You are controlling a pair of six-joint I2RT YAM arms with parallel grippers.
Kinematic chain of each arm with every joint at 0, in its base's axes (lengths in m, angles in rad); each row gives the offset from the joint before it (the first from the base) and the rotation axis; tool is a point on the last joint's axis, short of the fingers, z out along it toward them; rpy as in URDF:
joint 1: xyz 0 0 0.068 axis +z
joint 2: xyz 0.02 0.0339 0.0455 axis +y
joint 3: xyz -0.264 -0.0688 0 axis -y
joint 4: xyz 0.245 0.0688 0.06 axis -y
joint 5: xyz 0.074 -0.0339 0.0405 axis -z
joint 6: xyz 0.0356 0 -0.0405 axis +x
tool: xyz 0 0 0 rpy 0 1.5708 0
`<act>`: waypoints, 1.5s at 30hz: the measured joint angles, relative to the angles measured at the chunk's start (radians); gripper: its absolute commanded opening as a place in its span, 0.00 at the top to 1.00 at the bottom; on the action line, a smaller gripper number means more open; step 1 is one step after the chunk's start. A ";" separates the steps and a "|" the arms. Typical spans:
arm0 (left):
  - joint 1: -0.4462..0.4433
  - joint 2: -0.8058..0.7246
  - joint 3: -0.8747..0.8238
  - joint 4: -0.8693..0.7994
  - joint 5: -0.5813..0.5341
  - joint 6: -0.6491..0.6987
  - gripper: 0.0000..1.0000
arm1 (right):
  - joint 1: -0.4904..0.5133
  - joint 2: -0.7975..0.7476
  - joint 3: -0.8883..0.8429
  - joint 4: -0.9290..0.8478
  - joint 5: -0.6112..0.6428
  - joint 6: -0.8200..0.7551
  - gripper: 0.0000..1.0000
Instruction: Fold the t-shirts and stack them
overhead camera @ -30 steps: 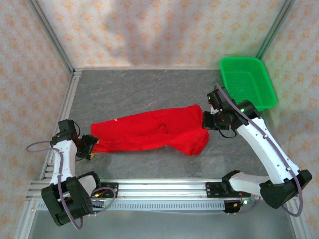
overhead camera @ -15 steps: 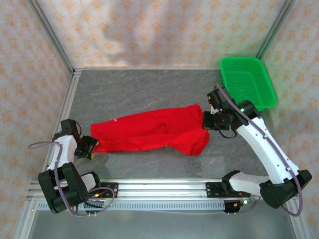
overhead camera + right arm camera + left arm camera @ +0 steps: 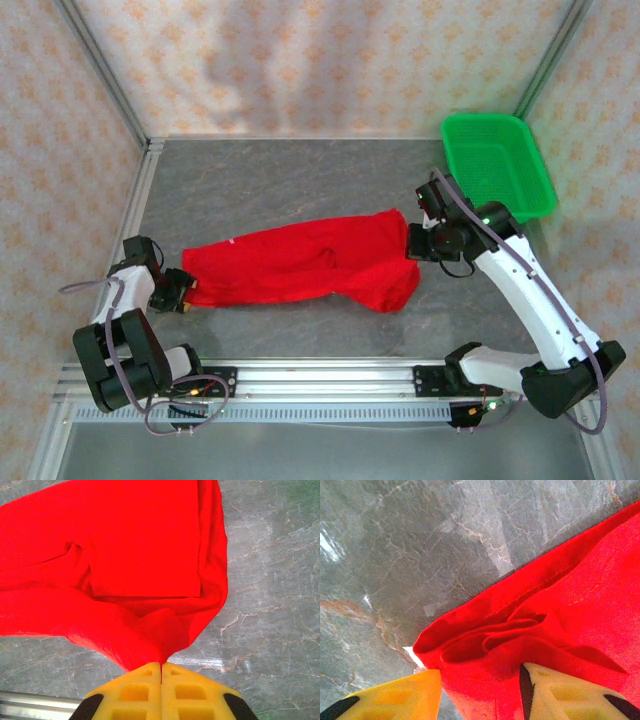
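As the t-shirt (image 3: 300,265) is stretched across the middle of the table (image 3: 290,180) as a crumpled, plain red band, it could be drawn into a rope instead of spread flat if both ends are pulled apart. Its right end is pinched by the pressed-together right gripper (image 3: 160,666), and that thin tip of cloth could be lost under tension. Its rolled left hem is straddled by the left gripper (image 3: 480,675), whose jaws are set apart around it; whether it is clamped cannot be told, so only some layers may be caught.

Lab test cell, aluminium rail (image 3: 330,372), patterned walls (image 3: 330,60)
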 measured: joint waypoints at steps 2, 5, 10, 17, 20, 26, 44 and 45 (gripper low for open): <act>0.000 0.004 0.000 0.004 0.000 -0.001 0.64 | 0.000 0.013 0.000 0.000 0.000 0.000 1.00; 0.000 0.006 0.000 0.013 0.000 -0.003 0.71 | 0.000 0.031 0.000 0.000 0.000 0.000 1.00; 0.000 0.018 0.000 0.016 0.000 -0.003 0.90 | 0.000 0.036 0.000 0.000 0.003 0.000 1.00; 0.000 0.010 0.016 -0.007 -0.002 0.011 1.00 | -0.001 0.036 0.002 -0.001 0.011 0.000 1.00; 0.000 -0.047 0.047 -0.048 -0.003 0.020 1.00 | -0.001 0.036 0.017 -0.002 0.022 0.000 1.00; 0.000 -0.195 0.117 -0.126 -0.008 0.029 1.00 | -0.001 0.034 0.065 -0.038 0.048 -0.004 1.00; -0.008 -0.337 0.274 -0.303 -0.069 0.028 1.00 | -0.066 -0.008 0.209 -0.133 0.112 0.000 1.00; -0.008 -0.342 0.274 -0.305 -0.074 0.028 1.00 | -0.066 -0.007 0.209 -0.133 0.106 -0.007 1.00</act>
